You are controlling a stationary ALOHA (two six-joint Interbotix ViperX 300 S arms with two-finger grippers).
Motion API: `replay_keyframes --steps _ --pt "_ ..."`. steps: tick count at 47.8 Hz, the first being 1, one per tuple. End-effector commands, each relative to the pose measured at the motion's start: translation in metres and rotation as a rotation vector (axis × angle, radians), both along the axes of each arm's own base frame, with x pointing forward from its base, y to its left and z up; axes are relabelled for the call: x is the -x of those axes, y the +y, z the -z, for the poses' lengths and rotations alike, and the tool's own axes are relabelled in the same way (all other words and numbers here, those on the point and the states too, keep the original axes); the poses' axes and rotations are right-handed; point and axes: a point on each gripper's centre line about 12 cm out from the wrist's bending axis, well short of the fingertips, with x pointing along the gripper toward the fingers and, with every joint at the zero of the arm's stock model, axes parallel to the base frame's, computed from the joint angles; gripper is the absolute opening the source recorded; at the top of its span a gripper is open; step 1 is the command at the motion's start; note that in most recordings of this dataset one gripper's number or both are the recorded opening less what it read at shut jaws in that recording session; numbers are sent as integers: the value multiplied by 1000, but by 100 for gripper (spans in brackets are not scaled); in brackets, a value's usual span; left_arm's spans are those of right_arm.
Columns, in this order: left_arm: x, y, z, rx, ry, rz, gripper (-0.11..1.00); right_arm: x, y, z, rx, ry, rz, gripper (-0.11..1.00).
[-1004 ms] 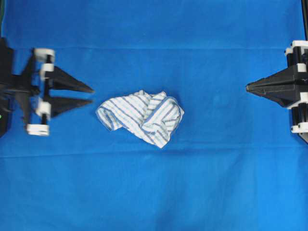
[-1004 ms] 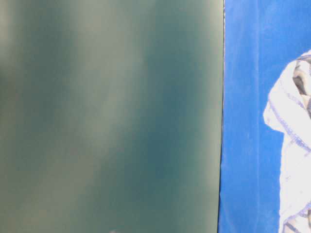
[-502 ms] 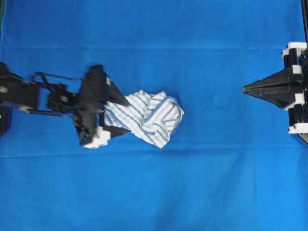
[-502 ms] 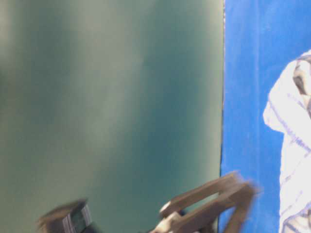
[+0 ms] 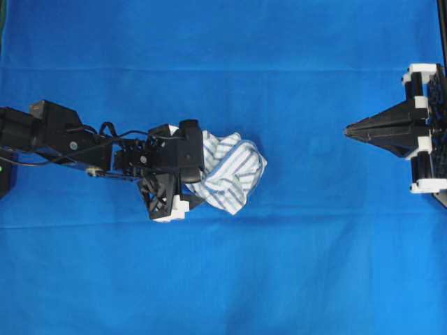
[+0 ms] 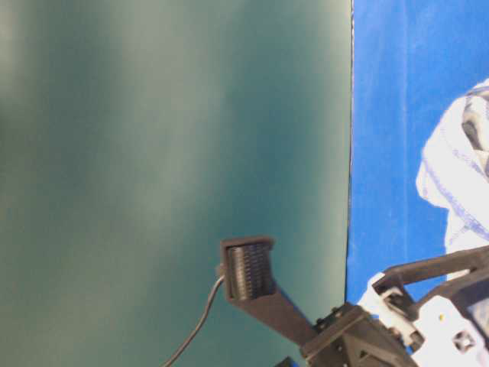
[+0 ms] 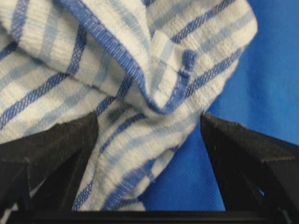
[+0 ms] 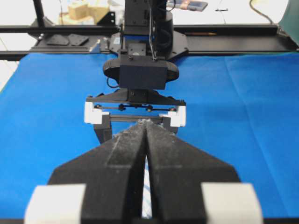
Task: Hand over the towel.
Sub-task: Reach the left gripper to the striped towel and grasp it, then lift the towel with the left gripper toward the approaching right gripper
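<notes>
The towel (image 5: 227, 169), a small white cloth w/ thin blue and grey stripes in a check, lies crumpled in a loose heap near the middle of a large blue cloth (image 5: 223, 279) that covers the work surface. Its folds stand up unevenly; one hemmed edge curls over the top in the left wrist view.

The left gripper (image 7: 149, 140) is down over the towel's left side. Its fingers (image 7: 60, 144) are spread apart, w/ a bunched fold of the fabric lying between them, not yet pinched. One finger looks to touch the fabric; the other has bare blue cloth beside it.

The right gripper (image 5: 349, 130) waits well apart at the right edge of the overhead view, pointing toward the towel. Its fingers are pressed together and hold nothing.

Risks, as a judgement: the fold between the fingers is thin and off-centre, so the pinch may catch only a hem and the towel could slip out on lifting. If the fingertips sit too low they may also grab the blue cloth underneath and drag it up. A limp, hanging towel gives the right gripper a poor target, and it must part its fingers first.

No brand, label or readable writing shows in any view.
</notes>
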Motion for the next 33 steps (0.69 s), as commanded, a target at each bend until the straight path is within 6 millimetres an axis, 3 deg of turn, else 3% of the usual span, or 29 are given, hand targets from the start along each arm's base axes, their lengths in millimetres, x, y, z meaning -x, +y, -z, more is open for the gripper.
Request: replay_keyframes --steps 1,11,15,25,27,33 --pt "-6 2 -7 4 -27 -8 93 -3 0 -7 -4 -20 2 0" --pt "-5 11 -6 5 -8 -32 89 -3 0 -7 -4 -15 2 0" --pt "-3 11 -4 1 8 -28 72 -3 0 -6 -6 -14 3 0" --pt "-3 12 -13 1 -11 -32 11 -3 0 -8 -6 -18 3 0" --pt "-5 12 -20 1 -31 -32 5 -3 0 -8 -6 -18 3 0" --pt "-4 12 -53 -5 -112 -25 4 -3 0 -9 -6 -23 3 0"
